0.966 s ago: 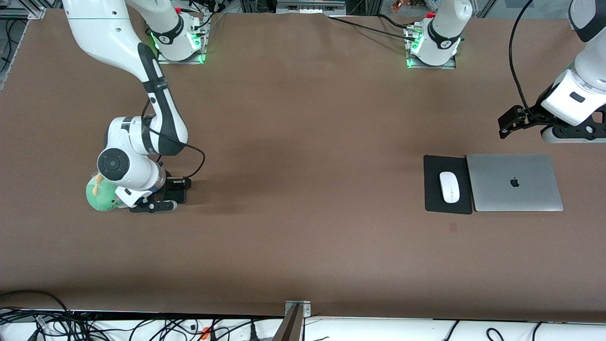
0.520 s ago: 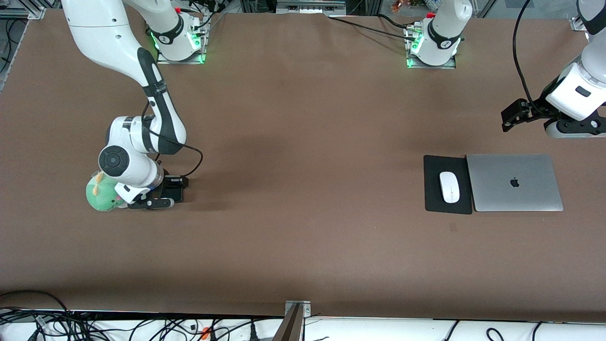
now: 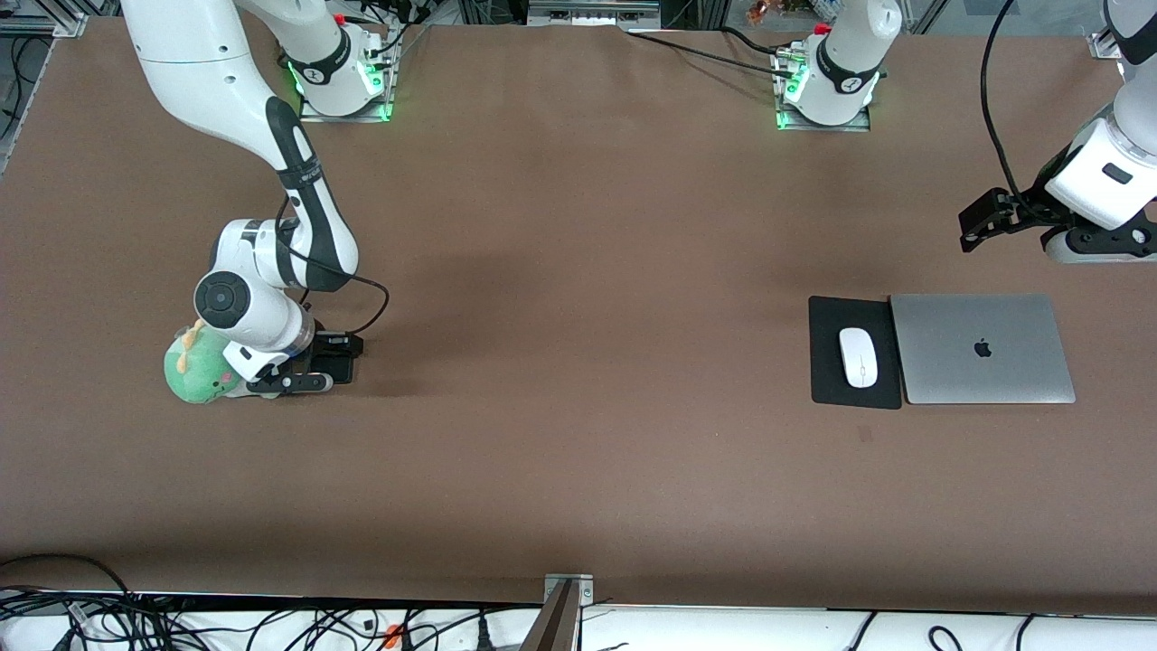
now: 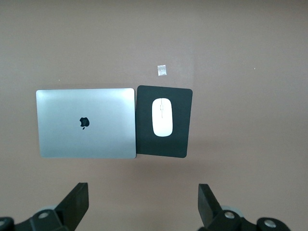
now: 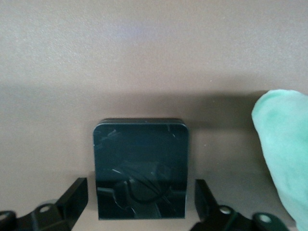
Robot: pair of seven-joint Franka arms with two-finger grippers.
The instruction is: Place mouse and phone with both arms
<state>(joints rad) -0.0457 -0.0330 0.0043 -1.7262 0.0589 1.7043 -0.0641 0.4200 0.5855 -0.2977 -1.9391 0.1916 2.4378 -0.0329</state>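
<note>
Brown matte sheeting covers the table [image 3: 578, 271], on which two white arms are seen from a high front camera. Toward the left arm's end, the white mouse [image 3: 858, 356] lies on a black pad [image 3: 827, 371], which touches a closed silver laptop [image 3: 982, 348]; this part of the task appears done. The left claw [image 3: 981, 223] is held in the air over bare table, above the laptop's end of the table, with its fingers [image 4: 77, 202] spread apart and nothing between them; this arm appears to wait. Toward the right arm's end, the right claw [image 3: 303, 375] is low over the black phone [image 5: 140, 168], just beside a green plush toy [image 3: 194, 366]. Its fingers [image 5: 74, 195] stand apart on either side of the phone, which lies flat on the table, so the phone seems to be set down and let go. What looks left is for the right arm to be lifted away. In the front view the phone is mostly hidden by the right wrist; only the right wrist view shows it whole, with its scratched glossy face. The left wrist view alone shows a small pale tag [image 4: 162, 70] on the table near the pad.
</note>
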